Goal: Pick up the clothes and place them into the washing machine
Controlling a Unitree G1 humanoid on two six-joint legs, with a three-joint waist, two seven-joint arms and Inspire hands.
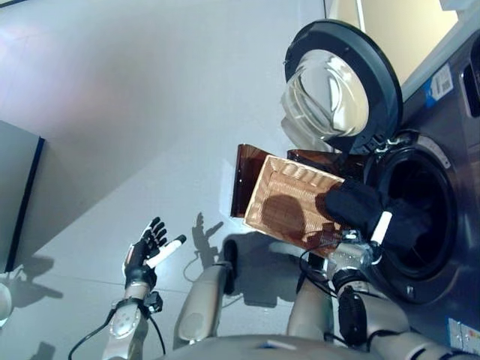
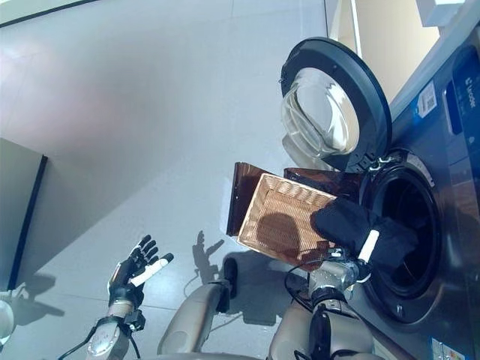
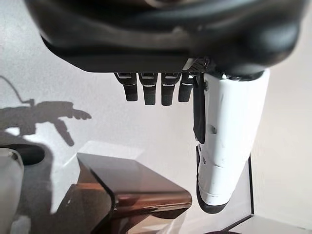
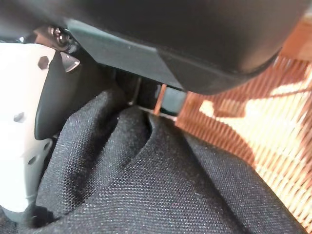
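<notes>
A black garment (image 1: pixel 358 208) hangs bunched over the rim of the washing machine's drum opening (image 1: pixel 442 225), partly inside it and partly over the corner of a wicker basket (image 1: pixel 289 199). My right hand (image 1: pixel 380 227) is shut on this cloth; in the right wrist view the fabric (image 4: pixel 146 185) fills the space between the white-covered thumb (image 4: pixel 22 122) and the fingers. My left hand (image 1: pixel 148 250) hovers open over the floor at the lower left, holding nothing; its fingers (image 3: pixel 156 90) are straight. The basket's inside looks empty.
The round machine door (image 1: pixel 341 82) stands swung open above the basket. The basket rests on a brown glossy stand (image 1: pixel 244 180), also seen in the left wrist view (image 3: pixel 131 185). A grey panel with a dark edge (image 1: pixel 19 195) stands at the far left. Grey floor (image 1: pixel 150 97) spreads between.
</notes>
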